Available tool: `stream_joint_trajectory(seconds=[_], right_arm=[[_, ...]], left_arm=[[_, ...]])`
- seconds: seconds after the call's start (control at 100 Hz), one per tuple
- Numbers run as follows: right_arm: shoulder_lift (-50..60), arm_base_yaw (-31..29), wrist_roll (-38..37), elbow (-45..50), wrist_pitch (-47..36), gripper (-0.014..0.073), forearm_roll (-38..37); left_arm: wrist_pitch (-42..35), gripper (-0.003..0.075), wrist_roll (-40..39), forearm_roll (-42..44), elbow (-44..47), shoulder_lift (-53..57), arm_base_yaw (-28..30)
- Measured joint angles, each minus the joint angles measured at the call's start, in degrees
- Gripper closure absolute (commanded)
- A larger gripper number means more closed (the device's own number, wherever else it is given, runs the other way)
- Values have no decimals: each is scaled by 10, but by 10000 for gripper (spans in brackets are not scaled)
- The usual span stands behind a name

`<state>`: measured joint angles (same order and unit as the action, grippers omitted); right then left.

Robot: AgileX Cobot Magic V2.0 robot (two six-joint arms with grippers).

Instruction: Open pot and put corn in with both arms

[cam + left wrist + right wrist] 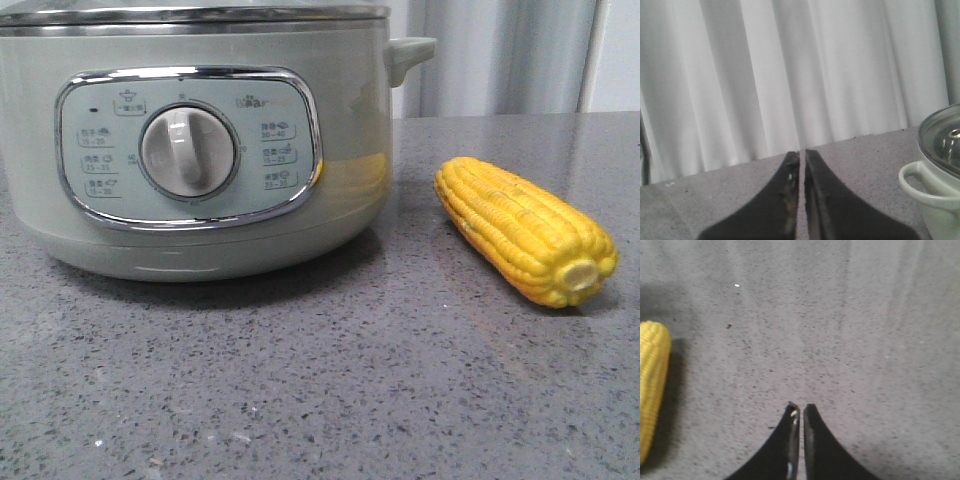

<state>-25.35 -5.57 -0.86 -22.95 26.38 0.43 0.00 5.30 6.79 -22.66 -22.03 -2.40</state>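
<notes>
The pale green pot stands at the left of the front view, its dial panel facing me and its lid on. Its side handle and glass lid also show in the left wrist view. The yellow corn lies on the grey table to the right of the pot, its stub end toward me. It also shows in the right wrist view. My left gripper is shut and empty above the table, apart from the pot. My right gripper is shut and empty over bare table, beside the corn. Neither gripper shows in the front view.
The grey speckled table stretches in front of the pot and corn. A white curtain hangs behind the table's far edge.
</notes>
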Motion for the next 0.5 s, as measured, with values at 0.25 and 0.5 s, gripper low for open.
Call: stream_joint_trajectory(seconds=[0.25, 0.5], right_arm=[[-15, 0, 0, -3, -8, 659, 33], [-15, 0, 0, -3, 2, 659, 35]], left_arm=[[-26, 419, -6, -46, 0, -36, 0], [-109, 361, -31, -63, 0, -78, -36]])
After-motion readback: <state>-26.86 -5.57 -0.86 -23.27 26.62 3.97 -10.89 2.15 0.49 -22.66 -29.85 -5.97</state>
